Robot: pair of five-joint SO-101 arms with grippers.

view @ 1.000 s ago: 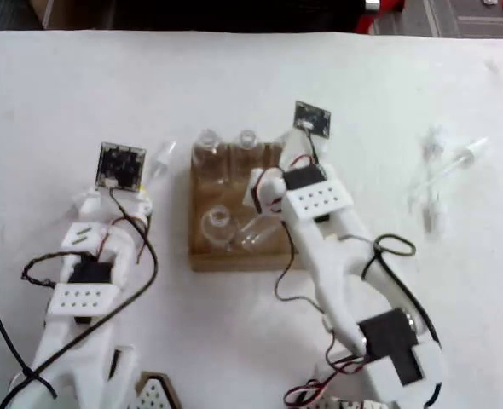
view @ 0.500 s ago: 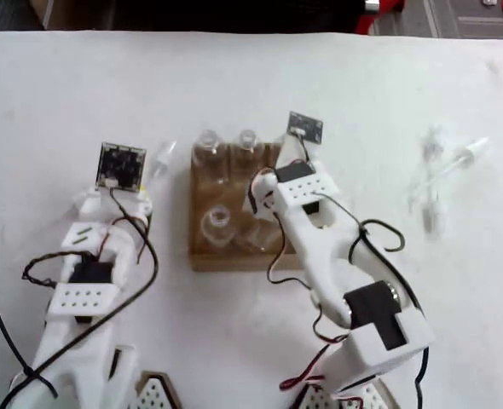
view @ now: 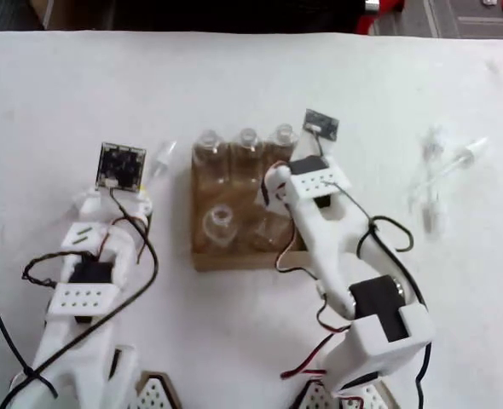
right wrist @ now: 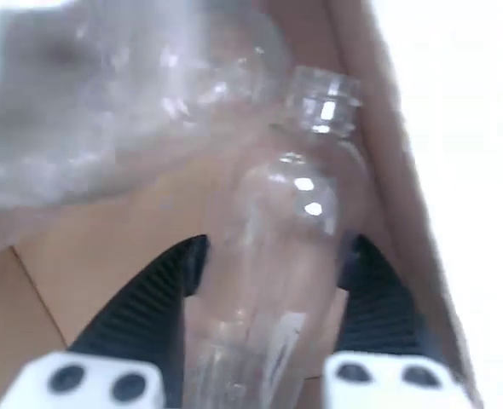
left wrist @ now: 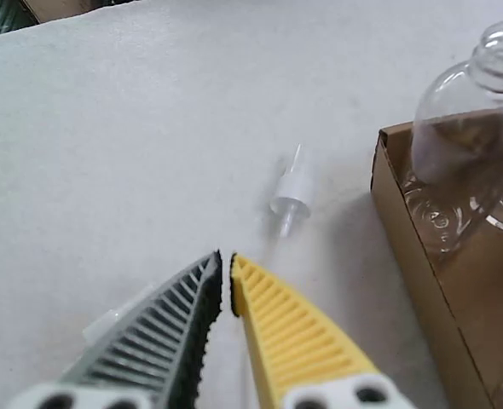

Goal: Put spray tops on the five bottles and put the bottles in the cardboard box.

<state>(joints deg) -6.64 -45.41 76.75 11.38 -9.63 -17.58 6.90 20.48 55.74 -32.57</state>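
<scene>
The cardboard box (view: 202, 256) sits mid-table with several clear, capless bottles in it. My right gripper (right wrist: 273, 256) is shut on one clear bottle (right wrist: 296, 204) inside the box, beside the box wall (right wrist: 388, 170). From above, another bottle's open neck (view: 284, 135) stands at the back right of the box, just beyond the right gripper (view: 286, 166). My left gripper (left wrist: 224, 260) is shut and holds nothing, low over the table left of the box (left wrist: 413, 247). A white spray top (left wrist: 290, 192) lies just ahead of it, also visible from above as a spray top (view: 164, 158).
More spray tops (view: 443, 166) lie in a loose heap at the table's right. Three bottles (view: 207, 143) (view: 248, 141) stand along the box's back, one bottle (view: 219, 221) near its front. A bottle (left wrist: 482, 111) rises over the box wall.
My right arm swung to the right and farther back over the box, and a third neck now shows in the back row. The left arm stayed still.
</scene>
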